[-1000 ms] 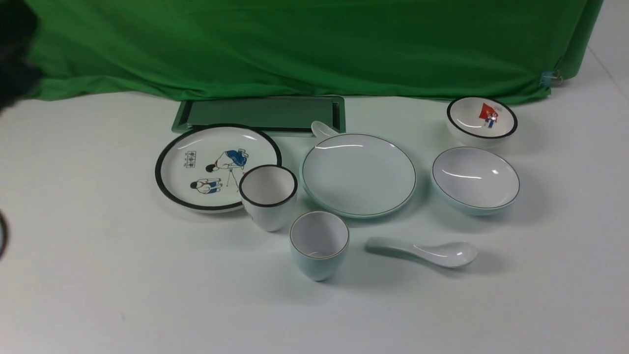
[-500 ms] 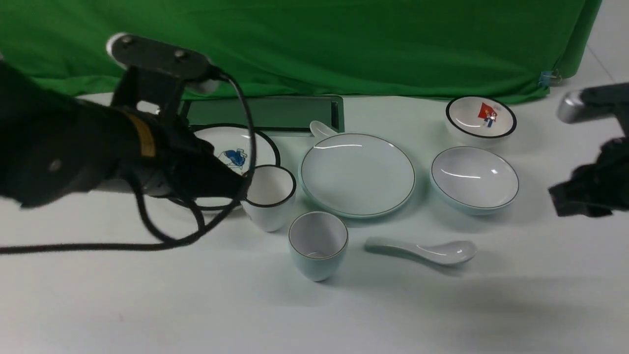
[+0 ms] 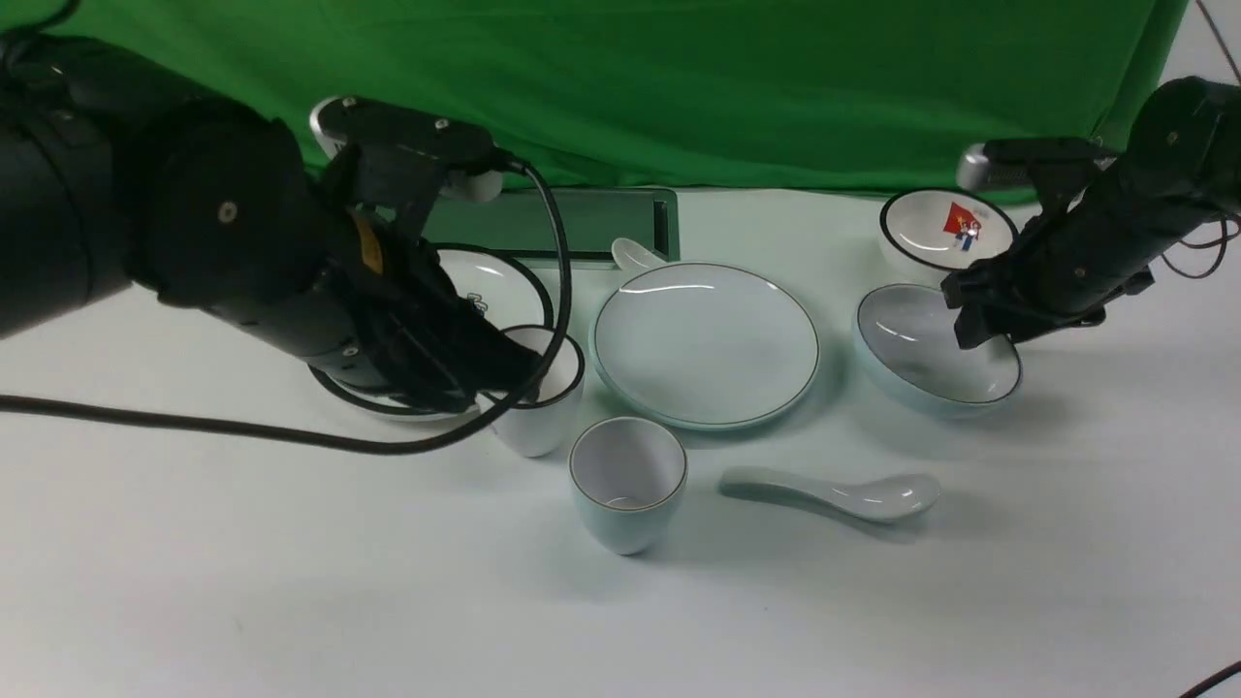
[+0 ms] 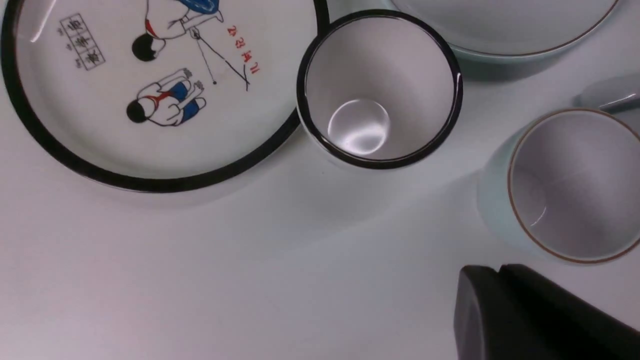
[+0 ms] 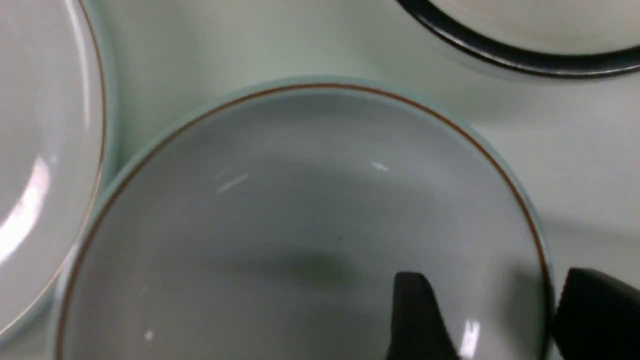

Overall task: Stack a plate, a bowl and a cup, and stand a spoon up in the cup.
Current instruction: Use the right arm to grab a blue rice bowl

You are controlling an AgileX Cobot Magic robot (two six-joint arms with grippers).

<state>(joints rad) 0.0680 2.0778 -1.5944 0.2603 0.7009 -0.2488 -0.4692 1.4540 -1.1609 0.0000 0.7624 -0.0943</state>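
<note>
The pale blue-green plate (image 3: 706, 344) lies at the centre, with the matching bowl (image 3: 906, 364) to its right. The small cup (image 3: 628, 480) stands in front of the plate, and the white spoon (image 3: 834, 492) lies to the cup's right. My right gripper (image 3: 970, 325) is open at the bowl's right rim. In the right wrist view this gripper (image 5: 492, 285) has one finger inside the bowl (image 5: 300, 225) and the other outside its rim. My left gripper (image 3: 519, 373) is shut and empty over the black-rimmed cup (image 3: 531, 393). In the left wrist view the left gripper (image 4: 497, 272) hangs beside the cup (image 4: 575, 185).
A black-rimmed plate with cartoon figures (image 3: 485, 281) sits under my left arm. A small flag-picture bowl (image 3: 945, 228) stands behind the bowl. A green tray (image 3: 543, 223) and a second spoon (image 3: 635, 254) lie behind the plate. My left arm's cable (image 3: 194, 427) trails across the table.
Both arms have swung in from the sides. The left now covers the cartoon plate; the right has reached the bowl's rim and its jaws have opened. The dishes have not moved.
</note>
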